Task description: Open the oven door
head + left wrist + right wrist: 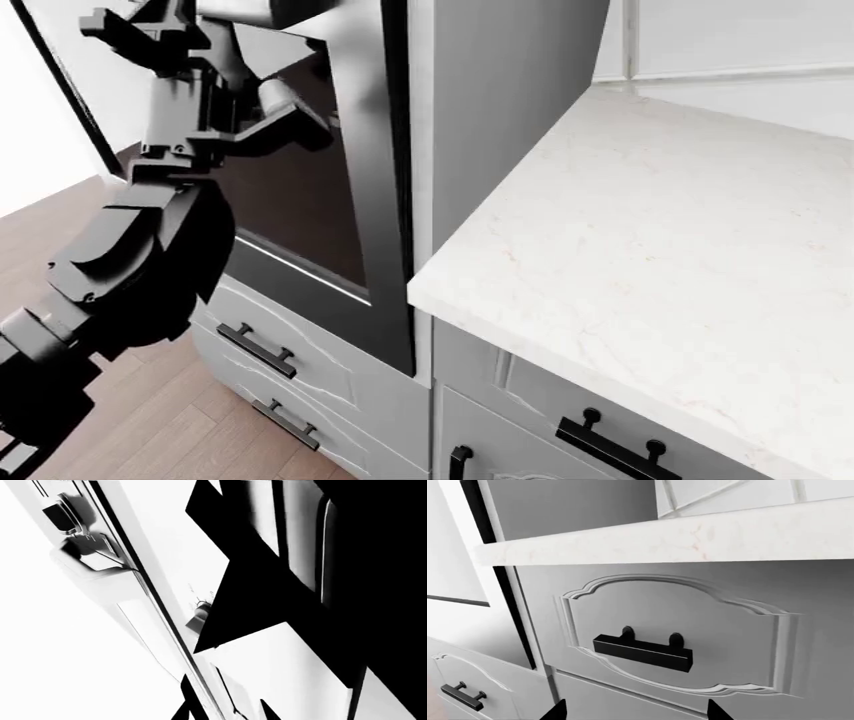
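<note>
The oven door (307, 190) is a tall dark glass panel in a dark frame, left of the counter. My left arm (160, 200) reaches up to the door's top. In the washed-out left wrist view, the black fingertips (185, 705) of my left gripper (227, 707) stand close on either side of a pale bar that runs along the door's edge, beside the black glass (267, 580). It looks shut on that bar. My right gripper (635, 712) is open and holds nothing. It faces a grey drawer front (667, 630) and is out of the head view.
A white marble countertop (641, 230) juts out right of the oven. Grey drawers with black bar handles (254, 350) sit below the door, and others (642, 651) under the counter. Wooden floor (147, 420) lies at the lower left.
</note>
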You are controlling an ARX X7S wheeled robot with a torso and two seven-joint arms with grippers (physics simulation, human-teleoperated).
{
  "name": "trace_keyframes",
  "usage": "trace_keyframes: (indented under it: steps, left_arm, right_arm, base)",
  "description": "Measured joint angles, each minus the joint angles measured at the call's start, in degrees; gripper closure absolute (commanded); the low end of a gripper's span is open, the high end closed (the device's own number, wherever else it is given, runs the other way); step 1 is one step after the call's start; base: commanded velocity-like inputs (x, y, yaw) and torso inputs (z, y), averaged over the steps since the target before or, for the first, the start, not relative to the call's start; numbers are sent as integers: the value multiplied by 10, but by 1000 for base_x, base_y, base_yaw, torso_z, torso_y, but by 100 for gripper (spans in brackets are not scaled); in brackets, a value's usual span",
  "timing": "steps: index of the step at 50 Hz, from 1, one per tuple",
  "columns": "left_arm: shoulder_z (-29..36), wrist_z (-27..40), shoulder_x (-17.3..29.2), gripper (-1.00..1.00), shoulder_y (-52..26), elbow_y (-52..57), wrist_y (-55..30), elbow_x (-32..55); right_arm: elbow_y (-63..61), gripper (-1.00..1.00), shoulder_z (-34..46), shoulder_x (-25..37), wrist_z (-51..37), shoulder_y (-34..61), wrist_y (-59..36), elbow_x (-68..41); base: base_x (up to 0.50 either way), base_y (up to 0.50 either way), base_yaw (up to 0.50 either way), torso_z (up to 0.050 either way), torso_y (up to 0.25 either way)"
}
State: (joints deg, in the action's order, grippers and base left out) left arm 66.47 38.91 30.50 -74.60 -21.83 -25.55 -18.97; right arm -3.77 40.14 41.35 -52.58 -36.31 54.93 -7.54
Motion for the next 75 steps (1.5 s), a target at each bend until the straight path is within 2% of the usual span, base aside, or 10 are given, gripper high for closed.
trace_keyframes:
  steps: [37, 49, 62, 75]
  left_arm:
    - [-82, 117, 140, 100, 151, 245, -63, 41]
    - [-107, 150, 198, 100, 220, 346, -123, 49]
    - [-133, 214, 258, 100, 309, 419, -157, 55]
    - [-157, 298, 301, 100, 391, 447, -145, 73]
  right_arm:
    - [-2, -100, 2, 1, -4, 3, -9, 2]
    - [-3, -100, 2, 1, -6, 3, -13, 4]
    - [-6, -100, 4, 2, -8, 5, -20, 4]
    - [-6, -100, 5, 3, -9, 6, -24, 3]
  base:
    - [0, 0, 0, 0, 4]
    - [1, -3, -3, 0, 4]
    - [-1, -5, -3, 0, 3]
    - [0, -5, -4, 1, 2]
